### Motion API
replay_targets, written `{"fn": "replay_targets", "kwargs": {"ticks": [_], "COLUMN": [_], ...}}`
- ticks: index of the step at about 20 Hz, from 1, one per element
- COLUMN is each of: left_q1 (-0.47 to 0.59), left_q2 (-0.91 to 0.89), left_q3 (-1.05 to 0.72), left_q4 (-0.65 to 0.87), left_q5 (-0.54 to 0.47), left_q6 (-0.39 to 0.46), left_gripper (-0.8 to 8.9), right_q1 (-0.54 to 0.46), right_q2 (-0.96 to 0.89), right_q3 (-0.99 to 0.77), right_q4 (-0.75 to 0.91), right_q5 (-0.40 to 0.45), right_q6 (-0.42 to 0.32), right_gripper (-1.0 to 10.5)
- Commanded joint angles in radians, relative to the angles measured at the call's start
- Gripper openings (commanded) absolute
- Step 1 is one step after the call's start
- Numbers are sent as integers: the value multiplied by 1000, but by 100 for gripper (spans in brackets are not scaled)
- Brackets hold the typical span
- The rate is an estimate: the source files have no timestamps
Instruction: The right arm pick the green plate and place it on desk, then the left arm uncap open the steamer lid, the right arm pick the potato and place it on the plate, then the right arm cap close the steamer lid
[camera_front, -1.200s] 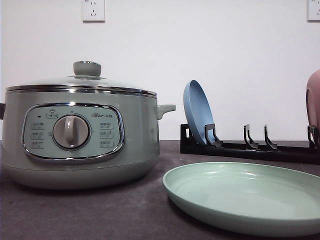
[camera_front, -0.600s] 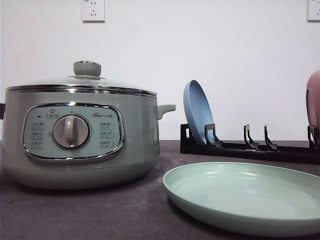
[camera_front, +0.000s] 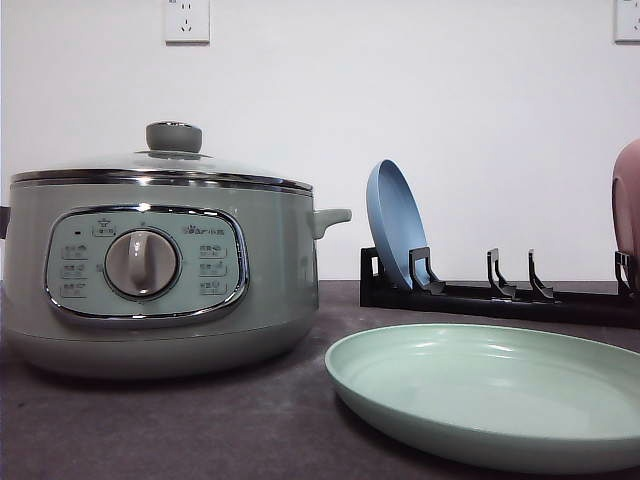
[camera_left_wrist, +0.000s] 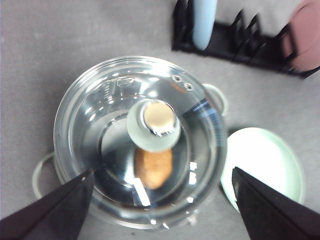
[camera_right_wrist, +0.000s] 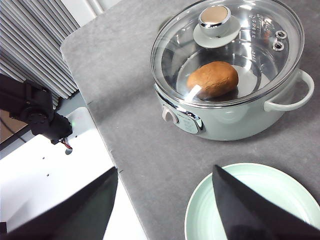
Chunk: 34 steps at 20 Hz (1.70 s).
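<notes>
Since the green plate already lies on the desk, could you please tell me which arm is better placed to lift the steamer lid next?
Left. The left gripper hangs right above the steamer lid, jaws open but still short of its knob. The right gripper sits off to the side, over the green plate.

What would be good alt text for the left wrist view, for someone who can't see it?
Seen from above, the left tool, open, hovers over the steamer lid, whose knob sits ahead of its jaws, with the potato visible through the glass. The green plate lies on the desk beside the steamer.
</notes>
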Motion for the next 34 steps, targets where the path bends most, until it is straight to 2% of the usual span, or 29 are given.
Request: {"fn": "replay_targets", "kwargs": {"ticks": [1, 7, 12, 27, 34], "left_q1": [-46, -153, -210, -240, -244], "left_q2": [119, 347, 468, 600, 599], "left_q3": [99, 254, 296, 296, 296], "left_q4": [-26, -61, -100, -135, -168], "left_q5": [-55, -168, -237, -271, -271], "left_q6": [20, 28, 32, 31, 27], "left_gripper": [442, 438, 438, 427, 235], "right_q1": [4, 5, 5, 5, 5], "right_q2": [8, 8, 8, 8, 9], "right_q3": [14, 14, 14, 14, 14], "right_q4": [3, -1, -8, -11, -11], "right_q5": [0, 0, 0, 0, 1], "right_q6": [-12, -12, -12, -15, -17], "right_gripper": [298, 298, 298, 298, 298]}}
